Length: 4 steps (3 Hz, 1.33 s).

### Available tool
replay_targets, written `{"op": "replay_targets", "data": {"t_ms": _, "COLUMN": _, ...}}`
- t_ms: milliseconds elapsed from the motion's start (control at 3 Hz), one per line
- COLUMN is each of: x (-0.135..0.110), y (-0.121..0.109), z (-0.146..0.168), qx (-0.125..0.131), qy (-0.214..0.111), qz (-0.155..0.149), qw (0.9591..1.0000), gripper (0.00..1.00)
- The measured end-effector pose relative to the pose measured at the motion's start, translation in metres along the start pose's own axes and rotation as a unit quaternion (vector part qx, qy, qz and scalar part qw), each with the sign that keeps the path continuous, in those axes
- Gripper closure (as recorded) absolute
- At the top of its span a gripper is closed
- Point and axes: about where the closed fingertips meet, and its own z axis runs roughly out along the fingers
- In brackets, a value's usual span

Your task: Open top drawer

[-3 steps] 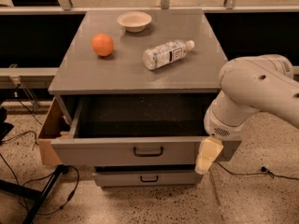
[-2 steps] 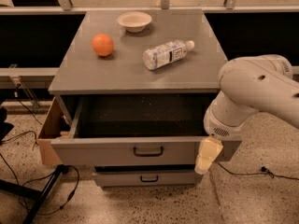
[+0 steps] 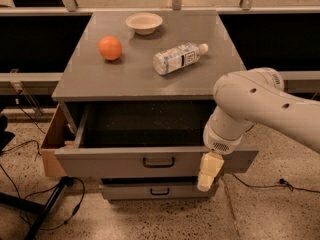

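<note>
The top drawer (image 3: 115, 162) stands pulled well out from the grey cabinet (image 3: 125, 81). Its wide grey front carries a black loop handle (image 3: 158, 162), and its deep dark inside (image 3: 145, 124) shows. My gripper (image 3: 208, 173) hangs from the white arm (image 3: 260, 104) at the right end of the drawer front, to the right of the handle and apart from it. It reaches down past the front's lower edge. A narrower grey drawer (image 3: 150, 190) below is slightly out.
On the cabinet top lie an orange (image 3: 110, 48), a white bowl (image 3: 144, 22) and a plastic bottle (image 3: 177, 58) on its side. A cardboard box (image 3: 50, 144) stands against the cabinet's left side. A black stand leg and cables (image 3: 45, 209) lie on the floor at left.
</note>
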Motion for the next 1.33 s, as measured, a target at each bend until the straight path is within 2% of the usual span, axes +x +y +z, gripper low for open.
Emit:
{"op": "replay_targets", "data": {"t_ms": 333, "x": -0.002, "y": 0.0, "z": 0.003, "qx": -0.002, "qy": -0.001, "qz": -0.003, "qw": 1.0, "gripper": 0.0}}
{"op": "replay_targets", "data": {"t_ms": 667, "x": -0.007, "y": 0.003, "z": 0.016, "qx": -0.016, "qy": 0.005, "qz": -0.011, "qw": 0.9998, "gripper": 0.18}}
{"op": "replay_targets", "data": {"t_ms": 1000, "x": -0.002, "y": 0.02, "z": 0.028, "qx": -0.044, "qy": 0.012, "qz": -0.014, "qw": 0.9989, "gripper": 0.41}}
{"op": "replay_targets", "data": {"t_ms": 1333, "x": 0.009, "y": 0.032, "z": 0.029, "qx": -0.057, "qy": 0.02, "qz": -0.008, "qw": 0.9981, "gripper": 0.64}}
